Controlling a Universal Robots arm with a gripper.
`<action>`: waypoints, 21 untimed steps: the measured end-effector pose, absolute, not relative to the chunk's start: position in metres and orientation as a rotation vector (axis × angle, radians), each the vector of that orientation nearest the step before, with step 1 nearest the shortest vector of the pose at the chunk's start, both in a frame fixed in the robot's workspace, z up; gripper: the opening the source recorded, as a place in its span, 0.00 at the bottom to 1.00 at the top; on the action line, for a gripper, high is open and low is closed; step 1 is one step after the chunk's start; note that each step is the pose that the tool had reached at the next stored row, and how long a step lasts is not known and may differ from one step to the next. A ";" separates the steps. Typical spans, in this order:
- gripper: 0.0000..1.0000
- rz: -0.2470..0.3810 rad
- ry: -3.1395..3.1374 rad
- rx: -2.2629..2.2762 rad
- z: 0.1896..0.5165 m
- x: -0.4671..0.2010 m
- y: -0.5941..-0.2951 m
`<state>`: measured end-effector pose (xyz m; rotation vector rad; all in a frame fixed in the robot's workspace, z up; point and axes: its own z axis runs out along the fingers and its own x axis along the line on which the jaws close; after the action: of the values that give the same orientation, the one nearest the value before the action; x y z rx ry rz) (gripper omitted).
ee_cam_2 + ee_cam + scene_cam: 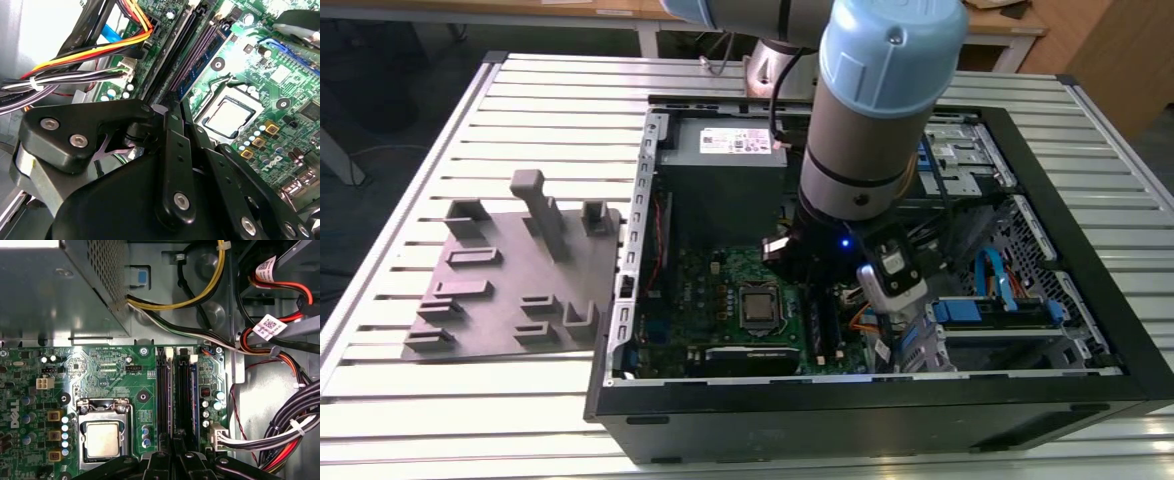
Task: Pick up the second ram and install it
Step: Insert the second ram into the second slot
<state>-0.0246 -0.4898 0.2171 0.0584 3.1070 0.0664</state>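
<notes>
Hovering over the memory slots inside the open black computer case [1087,300], the black gripper [175,452] sits at about the middle of the second ram [173,395]
In the first wrist view this slim dark stick stands on edge among the long black slots [162,395] of the large green motherboard [115,375]. Its long axis runs along them, towards the grey metal power supply [45,295]. Whether the gripper is clamped on it or only poised over it I cannot tell. The square silver processor socket [102,437] lies just beside the slots, and yellow, black and white cables [200,295] crowd the other side. In the exterior view the grey-and-blue arm [867,120] reaches down into the case, which rests on a white slatted bench [520,100] beside a grey moulded fixture plate [507,290]
</notes>
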 end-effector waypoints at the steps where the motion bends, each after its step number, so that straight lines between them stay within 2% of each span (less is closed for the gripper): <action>1: 0.14 0.066 3.107 0.057 0.217 -0.025 -0.490; 21: 0.14 0.064 3.112 0.030 0.219 -0.021 -0.489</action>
<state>-0.0209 -0.4895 0.2194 0.0303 3.1122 0.0639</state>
